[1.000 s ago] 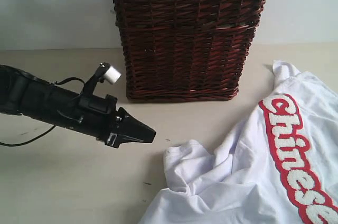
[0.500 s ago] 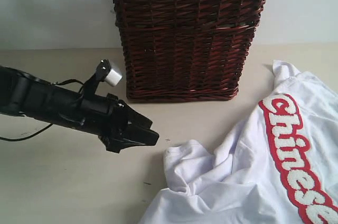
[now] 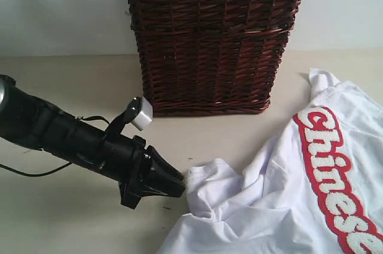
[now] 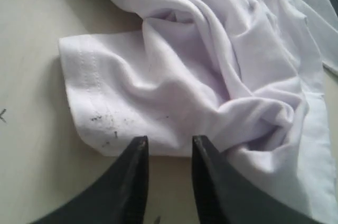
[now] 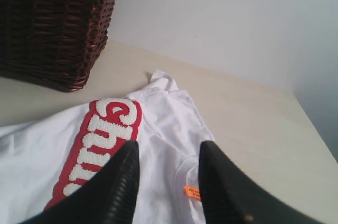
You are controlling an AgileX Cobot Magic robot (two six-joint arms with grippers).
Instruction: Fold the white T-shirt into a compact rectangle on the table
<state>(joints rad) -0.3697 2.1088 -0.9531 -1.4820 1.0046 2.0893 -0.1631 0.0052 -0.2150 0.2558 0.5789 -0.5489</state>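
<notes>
Left gripper [image 3: 181, 186] lay low in the lower middle of the exterior view. Its black tips were at the crumpled sleeve [image 3: 206, 182] of the white T-shirt [image 3: 287, 194], which filled the lower right of that frame on the table [image 3: 60, 218]. That view hid the gap between the tips. The left wrist view showed it: the two fingers [image 4: 138, 160] stood apart, with bare table between them and the sleeve hem just in front, not gripped. The wicker basket [image 3: 209, 38] stood in the upper middle. Only the right wrist view showed the right gripper [image 5: 168, 155], also parted and holding nothing, over the red lettering [image 5: 100, 145] and near the orange neck tag [image 5: 191, 191].
</notes>
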